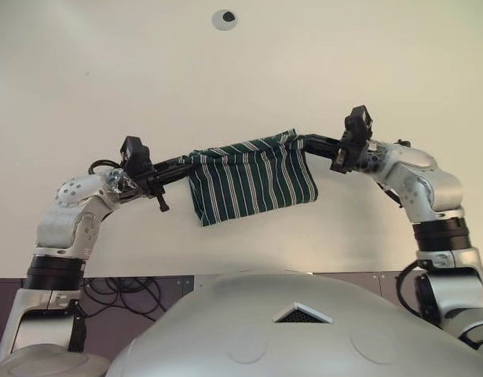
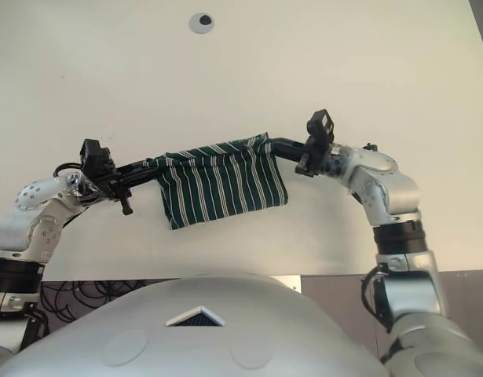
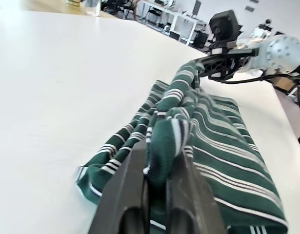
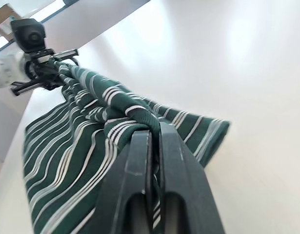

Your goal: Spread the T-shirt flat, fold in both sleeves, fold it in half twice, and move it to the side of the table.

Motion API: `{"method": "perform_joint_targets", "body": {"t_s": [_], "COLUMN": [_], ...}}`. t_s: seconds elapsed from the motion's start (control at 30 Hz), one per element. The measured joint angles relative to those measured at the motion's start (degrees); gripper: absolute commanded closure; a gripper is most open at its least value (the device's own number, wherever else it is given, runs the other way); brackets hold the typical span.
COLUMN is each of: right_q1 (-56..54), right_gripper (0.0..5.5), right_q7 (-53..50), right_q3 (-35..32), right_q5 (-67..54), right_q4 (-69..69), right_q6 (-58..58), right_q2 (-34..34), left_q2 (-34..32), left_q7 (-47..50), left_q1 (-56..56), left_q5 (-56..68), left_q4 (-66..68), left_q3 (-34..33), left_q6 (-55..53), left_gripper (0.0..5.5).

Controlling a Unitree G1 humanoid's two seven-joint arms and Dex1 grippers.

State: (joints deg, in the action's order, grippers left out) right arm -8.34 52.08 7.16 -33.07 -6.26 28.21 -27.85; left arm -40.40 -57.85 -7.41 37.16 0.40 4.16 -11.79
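Observation:
A dark green T-shirt with white stripes is folded into a small rectangle and hangs stretched between both grippers above the white table. My left gripper is shut on the shirt's left top corner, and in the left wrist view its fingers pinch a bunched fold of the cloth. My right gripper is shut on the right top corner, with the fabric clamped between its fingers. The shirt's lower edge droops toward the tabletop.
A small round grey disc is set in the table near its far edge. The table's near edge runs along the bottom, with black cables on the floor below it. Desks and chairs stand beyond the table.

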Motion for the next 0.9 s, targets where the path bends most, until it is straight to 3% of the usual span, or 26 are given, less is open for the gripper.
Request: {"method": "perform_joint_targets", "body": {"t_s": [0.27, 0.37, 0.43, 0.53, 0.7, 0.8, 0.9], "right_q1": [-4.83, -5.56, -2.55, 1.78, 1.65, -1.91, -5.79], "right_gripper": [3.44, 3.20, 3.20, 3.20, 3.20, 3.20, 3.20], "right_q7": [-6.33, -7.53, -6.53, -6.74, -17.86, -23.71, -27.22], "right_q3": [-6.58, -9.43, -6.24, 5.11, 19.92, 21.99, 18.96], "right_q5": [1.48, 2.65, 6.38, 17.14, 42.29, 47.41, 46.88], "right_q4": [-9.35, -10.19, -2.85, 4.86, -3.56, -12.14, -19.38], "right_q6": [0.72, -4.68, -14.63, -28.70, -42.40, -42.88, -41.61], "right_q2": [2.99, 4.30, 7.14, 11.88, 14.44, 16.91, 18.29], "left_q2": [1.40, 2.60, 3.14, 4.87, 8.03, 11.33, 15.66], "left_q7": [7.48, 8.95, 9.46, 9.77, 11.88, 15.08, 18.31], "left_q1": [7.06, 9.08, 10.39, 10.37, 10.84, 12.42, 12.94], "left_q5": [-7.46, -6.30, -5.76, -4.24, -0.94, 0.26, 4.75], "left_q4": [9.98, 12.55, 14.34, 14.66, 17.32, 21.17, 24.40], "left_q3": [-2.63, -5.15, -6.74, -9.18, -14.65, -18.15, -25.93], "left_q6": [-6.56, -11.94, -14.15, -16.13, -18.60, -19.04, -16.66], "left_gripper": [3.77, 3.28, 2.88, 2.50, 1.72, 1.68, 1.68]}}
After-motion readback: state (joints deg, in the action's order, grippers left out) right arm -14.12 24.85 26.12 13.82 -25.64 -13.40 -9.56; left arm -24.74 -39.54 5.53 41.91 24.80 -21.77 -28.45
